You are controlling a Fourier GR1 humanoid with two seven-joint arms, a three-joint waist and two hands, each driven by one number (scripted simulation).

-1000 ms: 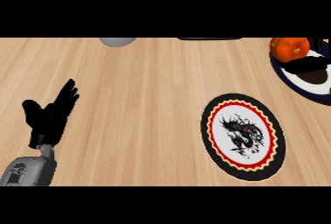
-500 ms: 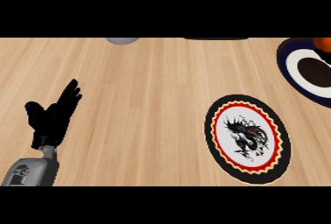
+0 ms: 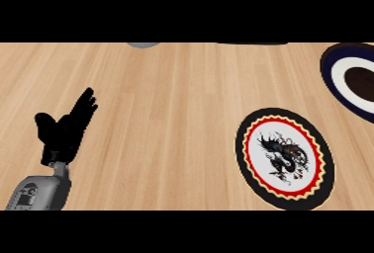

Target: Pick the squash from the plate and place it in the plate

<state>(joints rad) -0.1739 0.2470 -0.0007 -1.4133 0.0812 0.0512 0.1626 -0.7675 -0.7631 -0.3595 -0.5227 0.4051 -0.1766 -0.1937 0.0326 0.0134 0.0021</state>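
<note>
Presently no squash is seen on the dark plate [image 3: 337, 74] at far right nor on the dragon plate [image 3: 252, 163]; presumably firm, smooth and rounded, it would be grasped across its middle, while only the left hand [image 3: 64, 132] is seen, open and resting at near left.

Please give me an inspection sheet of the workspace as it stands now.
Surface: wooden counter.
Job's things: dragon plate at lower right, nothing on it; dark plate cut off by the right edge; squash not in view.
Clutter: grey object and dark object at the top edge, both cut off.
Hands: left hand at lower left, fingers straight, resting; right hand not in view.
Cables: nothing seen.
Surroundings: nothing seen.
</note>
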